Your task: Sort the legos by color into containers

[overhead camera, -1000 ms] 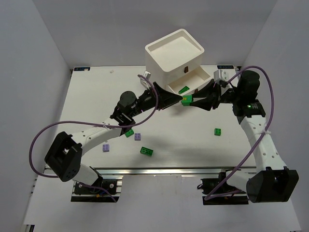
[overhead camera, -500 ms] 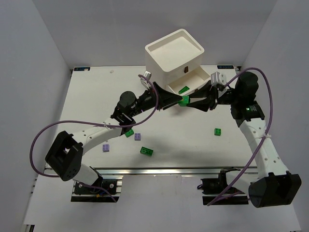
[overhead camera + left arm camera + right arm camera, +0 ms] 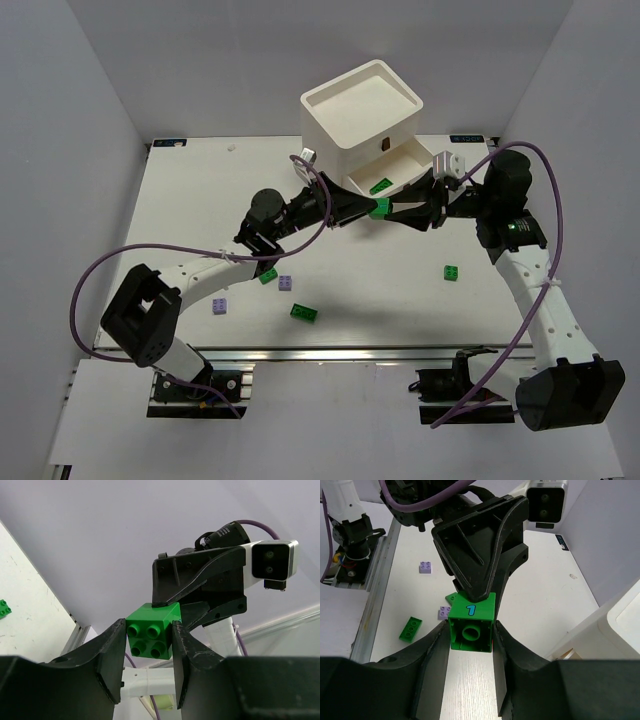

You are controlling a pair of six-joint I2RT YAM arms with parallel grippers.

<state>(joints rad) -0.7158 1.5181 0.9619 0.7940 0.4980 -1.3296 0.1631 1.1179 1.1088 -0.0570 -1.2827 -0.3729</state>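
Note:
A dark green square lego (image 3: 380, 207) hangs in mid-air in front of the white chest (image 3: 362, 110), whose lowest drawer (image 3: 428, 160) is pulled out with another green lego (image 3: 380, 186) inside. My left gripper (image 3: 372, 208) and right gripper (image 3: 388, 209) meet nose to nose, both shut on this lego. In the left wrist view both fingers of the left gripper (image 3: 149, 631) press the studded lego (image 3: 152, 631) by its sides. In the right wrist view the right gripper (image 3: 470, 630) clamps the lego (image 3: 471, 623), hollow underside facing the camera.
Loose legos lie on the table: a green one (image 3: 452, 273) at the right, a green one (image 3: 268, 275) and a purple one (image 3: 285, 283) under the left arm, a purple one (image 3: 218, 306) and a long green one (image 3: 305, 314) nearer the front.
The left gripper's jaws have closed from wide open onto the green lego held by the right gripper. Both arms have shifted slightly toward each other.

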